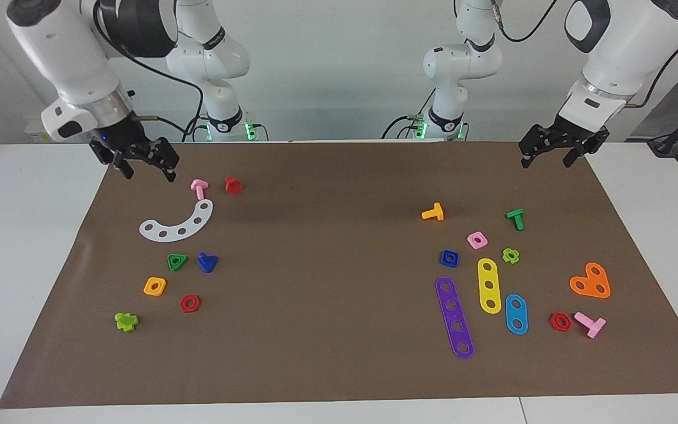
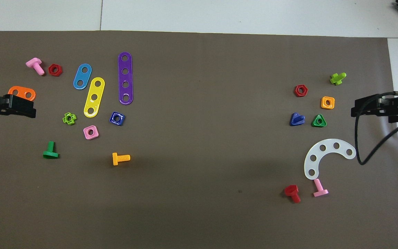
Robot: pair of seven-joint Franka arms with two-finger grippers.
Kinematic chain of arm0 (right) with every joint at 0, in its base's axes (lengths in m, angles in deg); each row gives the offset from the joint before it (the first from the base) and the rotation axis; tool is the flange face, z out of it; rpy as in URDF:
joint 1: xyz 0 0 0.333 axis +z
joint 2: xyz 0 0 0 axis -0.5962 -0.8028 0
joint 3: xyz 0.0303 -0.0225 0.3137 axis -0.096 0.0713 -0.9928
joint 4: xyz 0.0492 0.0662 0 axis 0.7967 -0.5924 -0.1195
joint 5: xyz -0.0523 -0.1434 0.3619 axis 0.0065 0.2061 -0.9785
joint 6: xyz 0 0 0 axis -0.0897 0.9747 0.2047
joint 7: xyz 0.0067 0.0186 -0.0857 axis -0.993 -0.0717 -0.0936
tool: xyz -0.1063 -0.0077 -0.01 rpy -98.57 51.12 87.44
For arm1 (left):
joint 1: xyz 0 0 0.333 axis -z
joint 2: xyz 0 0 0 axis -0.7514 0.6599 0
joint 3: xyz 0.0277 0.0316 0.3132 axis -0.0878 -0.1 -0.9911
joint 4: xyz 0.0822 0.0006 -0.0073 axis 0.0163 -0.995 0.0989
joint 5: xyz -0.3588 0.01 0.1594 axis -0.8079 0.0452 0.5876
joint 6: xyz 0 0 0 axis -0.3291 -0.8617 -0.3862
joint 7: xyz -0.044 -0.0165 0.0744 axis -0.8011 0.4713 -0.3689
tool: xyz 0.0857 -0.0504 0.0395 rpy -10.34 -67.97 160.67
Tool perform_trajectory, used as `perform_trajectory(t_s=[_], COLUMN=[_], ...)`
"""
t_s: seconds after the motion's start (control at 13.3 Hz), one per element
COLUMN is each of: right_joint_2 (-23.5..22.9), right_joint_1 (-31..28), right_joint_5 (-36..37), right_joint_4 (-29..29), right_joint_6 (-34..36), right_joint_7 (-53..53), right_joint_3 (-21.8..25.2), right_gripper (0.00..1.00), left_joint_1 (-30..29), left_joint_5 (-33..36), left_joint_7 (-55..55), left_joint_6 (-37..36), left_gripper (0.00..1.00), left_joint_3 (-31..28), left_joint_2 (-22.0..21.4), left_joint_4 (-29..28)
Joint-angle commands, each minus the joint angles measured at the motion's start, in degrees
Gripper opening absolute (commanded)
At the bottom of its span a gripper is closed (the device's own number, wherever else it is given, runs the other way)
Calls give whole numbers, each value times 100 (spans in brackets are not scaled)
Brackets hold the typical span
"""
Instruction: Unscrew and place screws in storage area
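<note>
The dark-blue bolt (image 1: 207, 262) with its triangular head lies on the brown mat at the right arm's end, beside a green triangular nut (image 1: 177, 261). It also shows in the overhead view (image 2: 296, 119). The blue square nut (image 1: 449, 258) lies at the left arm's end, next to the purple strip (image 1: 454, 318), and shows in the overhead view (image 2: 117, 118). My right gripper (image 1: 147, 172) is open and empty, raised over the mat's corner by its base, well apart from the bolt. My left gripper (image 1: 546, 161) is open and empty, and waits raised over the mat's other corner.
Around the blue bolt lie a white curved plate (image 1: 177, 224), pink bolt (image 1: 199, 188), red bolt (image 1: 232, 185), orange square nut (image 1: 155, 286), red hex nut (image 1: 189, 303) and lime bolt (image 1: 126, 321). At the left arm's end lie coloured strips, an orange plate (image 1: 591, 281), bolts and nuts.
</note>
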Motion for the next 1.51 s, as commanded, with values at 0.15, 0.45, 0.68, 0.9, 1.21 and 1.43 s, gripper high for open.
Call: perform_trajectory(t_s=[0.15, 0.45, 0.68, 0.9, 1.21, 1.43], right_joint_2=[50, 50, 68, 103, 103, 112], right_joint_1=[12, -5, 4, -5, -5, -5], right_joint_5=[119, 172, 268, 181, 128, 128], right_joint_4=[-181, -190, -277, -331, -322, -331], right_joint_6=[105, 16, -71, -115, -98, -80], right_joint_7=[-149, -458, -529, -371, -335, -335], right_joint_3=[-30, -38, -30, -47, -47, -47], right_gripper=[100, 100, 100, 100, 100, 100], left_joint_1=[-96, -96, -96, -96, -96, -96], left_joint_5=[3, 3, 3, 3, 3, 3], left_joint_7=[-50, -50, -50, -50, -50, -50], left_joint_6=[117, 117, 117, 117, 117, 117], left_gripper=[100, 100, 100, 100, 100, 100], left_joint_3=[61, 61, 61, 61, 61, 61], left_joint_2=[-190, -190, -190, -190, -190, -190], left_joint_4=[-219, -219, -219, -219, -219, -219])
